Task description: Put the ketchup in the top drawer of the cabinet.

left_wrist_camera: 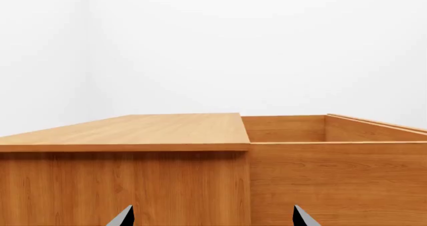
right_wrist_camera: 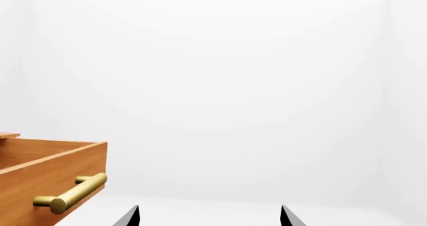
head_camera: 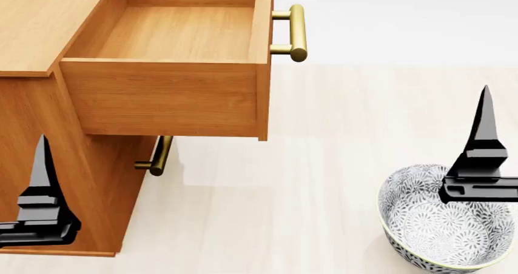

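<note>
I see only one finger of each gripper in my head view, the bowl (head_camera: 421, 225) cropped at five o'clock, and the cabinet (head_camera: 33, 31) cut off at ten o'clock.

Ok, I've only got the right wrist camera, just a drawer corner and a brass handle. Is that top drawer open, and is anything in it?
Observer: Yes, the top drawer stands well out of the cabinet. The part of its floor that the head view shows is bare.
Operator: Where's the ketchup?
Observer: It shows in no view, so I can't place it.
Operator: What's near my right gripper?
Observer: In the head view the right gripper overlaps a patterned bowl. I can't judge its height above the bowl.
</note>
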You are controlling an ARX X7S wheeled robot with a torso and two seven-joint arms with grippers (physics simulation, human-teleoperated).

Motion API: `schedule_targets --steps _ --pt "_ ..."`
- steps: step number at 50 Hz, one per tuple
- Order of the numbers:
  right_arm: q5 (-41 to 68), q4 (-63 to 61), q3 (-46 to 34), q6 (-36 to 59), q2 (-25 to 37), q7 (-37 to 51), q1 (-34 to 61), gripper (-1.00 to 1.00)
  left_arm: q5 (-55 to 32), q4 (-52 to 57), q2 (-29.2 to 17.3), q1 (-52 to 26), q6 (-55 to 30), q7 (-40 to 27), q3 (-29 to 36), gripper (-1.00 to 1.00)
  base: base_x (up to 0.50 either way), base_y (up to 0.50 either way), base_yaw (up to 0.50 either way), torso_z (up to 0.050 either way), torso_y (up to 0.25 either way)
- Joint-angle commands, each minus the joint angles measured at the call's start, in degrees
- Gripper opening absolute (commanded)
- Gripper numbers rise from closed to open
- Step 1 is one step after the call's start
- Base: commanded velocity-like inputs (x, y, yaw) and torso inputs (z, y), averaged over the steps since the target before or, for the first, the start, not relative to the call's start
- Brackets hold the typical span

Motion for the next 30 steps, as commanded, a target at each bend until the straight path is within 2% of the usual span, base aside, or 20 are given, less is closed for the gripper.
schedule_targets --steps 1,11,17,30 --pt "2.51 4.91 4.69 -2.8 1.35 -4.08 -1.12 1.0 -0.12 -0.25 -0.17 0.03 0.11 -0.47 0.28 1.0 0.0 0.0 0.0 0.0 0.0" --pt "6.03 4.92 9.86 -3.45 2.53 -7.65 -5.82 1.0 0.03 -1.06 -0.24 -0.12 0.61 -0.78 0.96 1.0 0.0 0.0 0.0 0.0 0.0" --pt "9.91 2.12 13.94 -4.79 3.16 -13.65 -12.36 1.0 0.09 -1.57 -0.34 -0.07 1.0 -0.92 1.21 1.0 0.0 0.0 0.0 0.0 0.0" --pt "15.8 -6.36 24.18 -4.73 0.87 -16.57 -24.58 1.0 0.03 -2.65 -0.47 -0.41 1.44 -1.28 1.6 1.0 0.0 0.0 0.0 0.0 0.0"
